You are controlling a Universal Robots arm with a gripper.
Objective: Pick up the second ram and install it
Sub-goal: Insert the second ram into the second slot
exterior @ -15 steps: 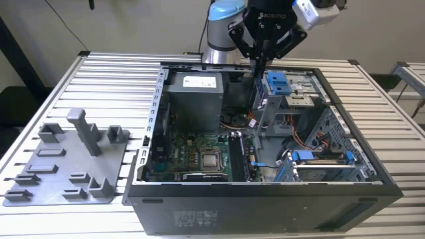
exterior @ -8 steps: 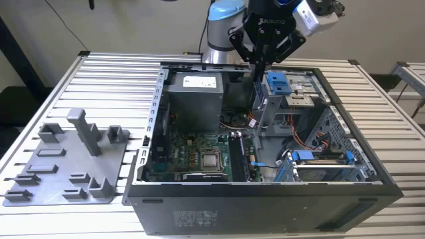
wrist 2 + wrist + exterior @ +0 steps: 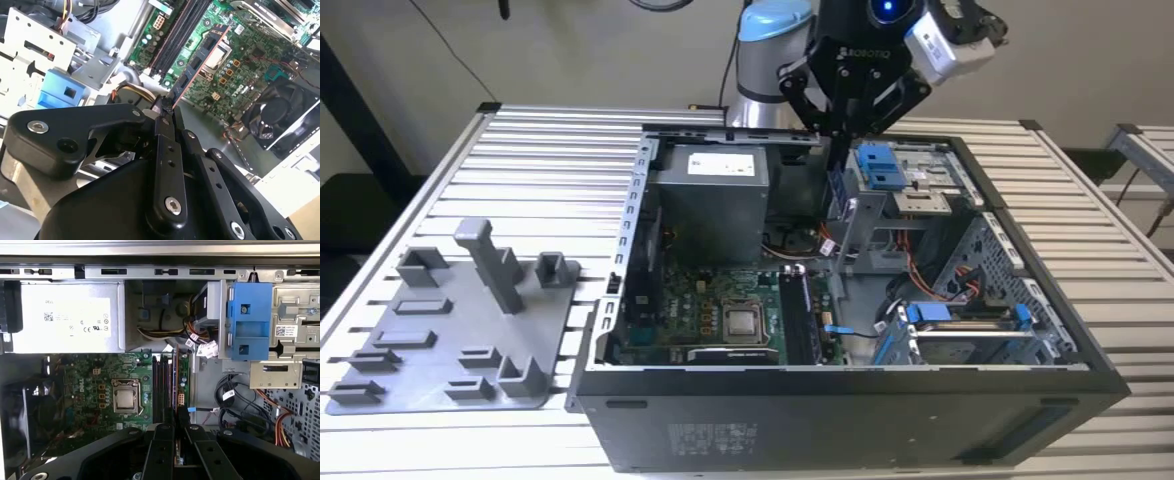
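Note:
My gripper (image 3: 835, 136) hangs over the open computer case (image 3: 854, 385), above its back middle part. It is shut on the second ram (image 3: 201, 54), a thin dark stick with black chips that hangs down from the fingertips. In both wrist views the gripper (image 3: 165, 113) (image 3: 175, 434) clamps one end of the stick, and the ram (image 3: 175, 385) shows edge-on. Seen from the first wrist view, the stick lines up over the dark memory slots (image 3: 162, 385) on the green motherboard (image 3: 95, 390), still well above them.
The silver processor (image 3: 743, 322) sits on the board beside the slots. A grey power supply (image 3: 707, 190) and a blue drive caddy (image 3: 881, 165) flank the gripper. Loose cables (image 3: 235, 405) lie in the case. A grey holder tray (image 3: 454, 335) lies at the exterior view's left.

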